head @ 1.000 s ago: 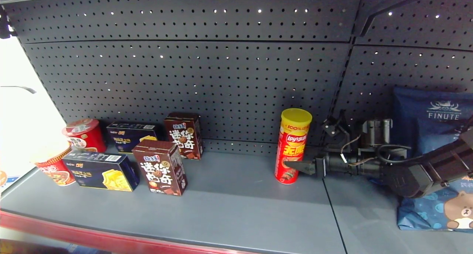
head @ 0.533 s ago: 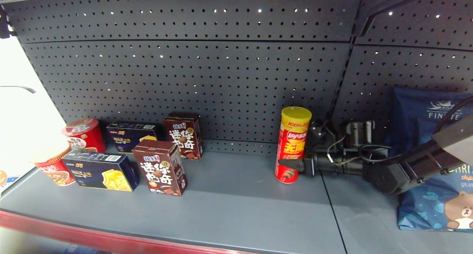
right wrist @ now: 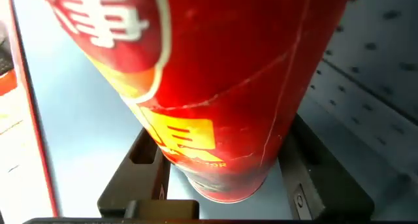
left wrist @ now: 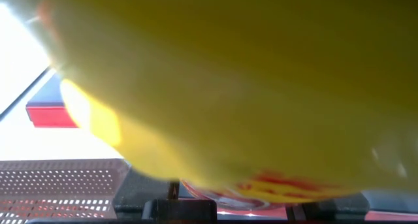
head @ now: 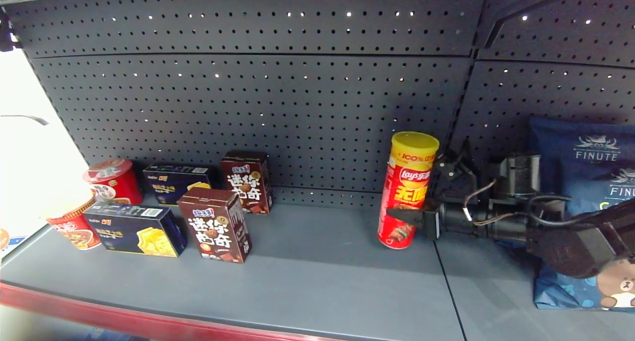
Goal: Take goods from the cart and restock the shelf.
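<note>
A tall red chip can with a yellow lid stands on the grey shelf, right of centre, its top leaning slightly right. My right gripper comes in from the right and is shut on the can's lower part. Up close, the red can sits between its two dark fingers. In the left wrist view a yellow package with red print lies very close to the camera, above a red mesh.
Two brown boxes, two dark blue boxes and two red cup noodles stand at the shelf's left. Blue bags fill the right end behind my arm. Bare shelf lies between the boxes and can. Pegboard backs everything.
The right gripper pushed left, then drew back to the right with the can. The can now stands farther right and leans a little to the right.
</note>
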